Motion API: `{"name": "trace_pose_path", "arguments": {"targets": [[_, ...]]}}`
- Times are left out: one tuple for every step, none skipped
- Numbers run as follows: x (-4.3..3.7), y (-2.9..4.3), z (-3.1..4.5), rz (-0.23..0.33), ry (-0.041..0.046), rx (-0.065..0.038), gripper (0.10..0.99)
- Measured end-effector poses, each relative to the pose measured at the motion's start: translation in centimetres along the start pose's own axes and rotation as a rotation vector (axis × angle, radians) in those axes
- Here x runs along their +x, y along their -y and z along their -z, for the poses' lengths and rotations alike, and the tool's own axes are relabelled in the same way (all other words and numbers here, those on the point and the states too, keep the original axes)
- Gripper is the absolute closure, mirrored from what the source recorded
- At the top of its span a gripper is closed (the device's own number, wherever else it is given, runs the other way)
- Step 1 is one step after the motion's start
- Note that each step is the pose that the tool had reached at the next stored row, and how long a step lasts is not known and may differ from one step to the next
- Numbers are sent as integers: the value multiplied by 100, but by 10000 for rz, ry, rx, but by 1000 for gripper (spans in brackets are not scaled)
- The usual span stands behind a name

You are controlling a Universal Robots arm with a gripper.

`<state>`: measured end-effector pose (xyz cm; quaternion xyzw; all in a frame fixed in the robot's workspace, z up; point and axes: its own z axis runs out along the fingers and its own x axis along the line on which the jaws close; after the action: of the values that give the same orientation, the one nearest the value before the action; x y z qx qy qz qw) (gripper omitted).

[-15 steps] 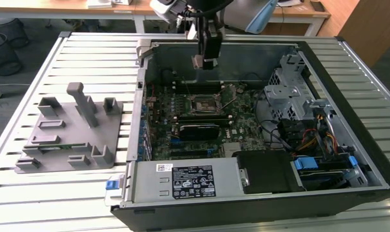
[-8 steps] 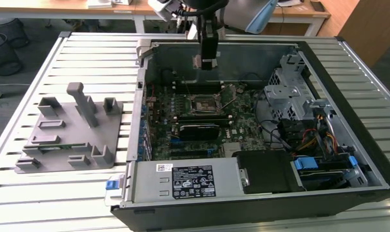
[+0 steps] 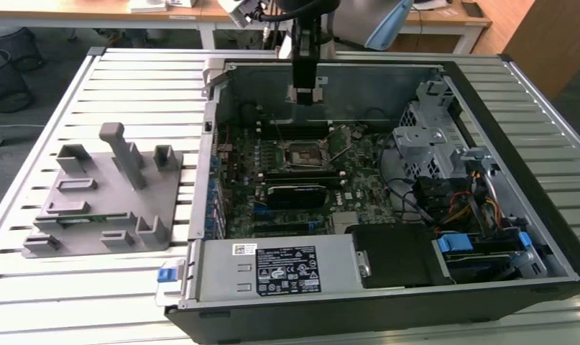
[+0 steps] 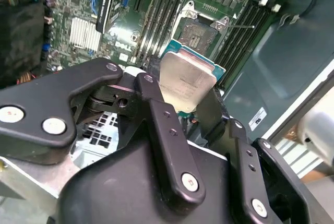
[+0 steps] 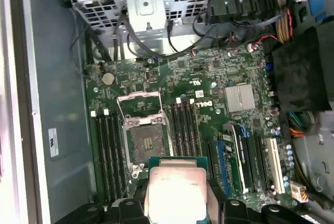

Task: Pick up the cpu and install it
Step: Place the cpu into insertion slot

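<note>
My gripper (image 3: 306, 93) hangs over the far wall of the open computer case (image 3: 558, 251), shut on the cpu (image 3: 306, 94). In both wrist views the cpu (image 4: 185, 83) (image 5: 175, 190) is a flat square chip with a silvery top plate and a thin green edge, clamped between the black fingers (image 4: 162, 125). The empty cpu socket (image 5: 147, 141) (image 4: 200, 31) (image 3: 302, 154) lies below on the green motherboard (image 5: 209, 93), its metal frame (image 5: 140, 106) swung open. The chip is held above the board, apart from the socket.
Memory slots (image 5: 182, 127) flank the socket. A drive cage (image 3: 433, 136), cable bundles (image 3: 462, 208) and a power supply (image 3: 270, 269) fill the case. A grey plastic fixture (image 3: 108, 194) stands on the slatted table (image 3: 126, 79) at the exterior view's left.
</note>
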<state>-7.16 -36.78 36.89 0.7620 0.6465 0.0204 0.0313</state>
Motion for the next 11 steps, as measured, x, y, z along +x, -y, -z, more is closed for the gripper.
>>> {"name": "trace_pose_path", "arguments": {"targets": [[1,0,0,-132,10,2,561],[2,0,-1,-246,18,2,561],[3,1,-1,-363,27,4,561],[3,1,-1,-479,35,5,561],[4,1,-1,-591,44,6,561],[5,1,-1,-699,52,7,561],[7,1,-2,-810,60,8,561],[8,1,-2,-920,68,9,561],[8,2,-2,-1027,76,10,561],[10,2,-3,-1131,83,10,561],[11,2,-3,-1232,92,12,561]]}}
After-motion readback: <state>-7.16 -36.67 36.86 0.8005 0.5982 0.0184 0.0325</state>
